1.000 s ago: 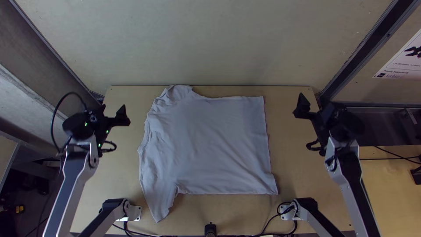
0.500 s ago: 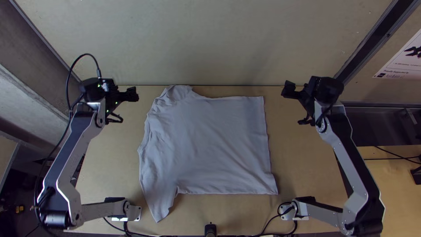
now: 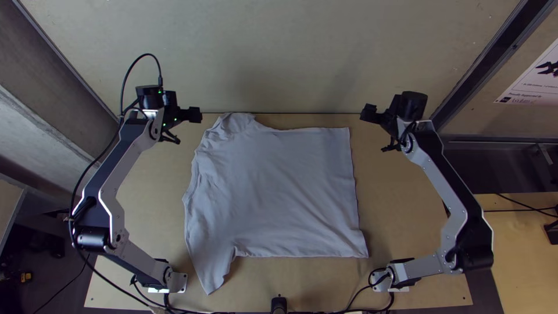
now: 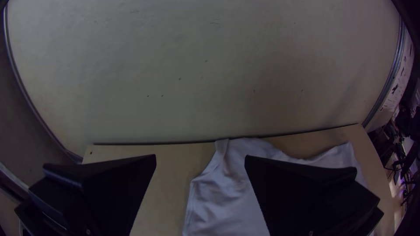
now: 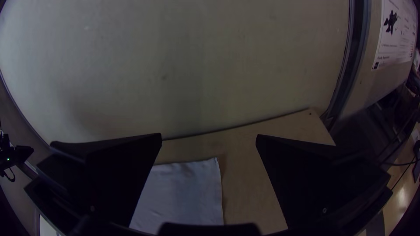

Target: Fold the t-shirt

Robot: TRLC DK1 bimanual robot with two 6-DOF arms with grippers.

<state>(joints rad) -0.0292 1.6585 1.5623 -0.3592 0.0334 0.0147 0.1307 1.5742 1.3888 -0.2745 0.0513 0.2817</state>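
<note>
A light grey t-shirt lies spread over the middle of the table, its hem side towards the right and its sleeves at the upper left and lower left. Off its upper left sleeve, above the table, hangs my left gripper. My right gripper is above the far edge, just beyond the shirt's upper right corner. In the left wrist view my left gripper is open, the sleeve lying beyond it. The right wrist view has my right gripper open, with the hem corner between and below its fingers.
The wooden table has bare wood on both sides of the shirt. A pale wall rises behind its far edge. Cables run along the near edge beside a small black device.
Both arms have moved up the picture and inward, bringing the left gripper rightward and the right gripper leftward towards the shirt's far corners. The shirt has not moved.
</note>
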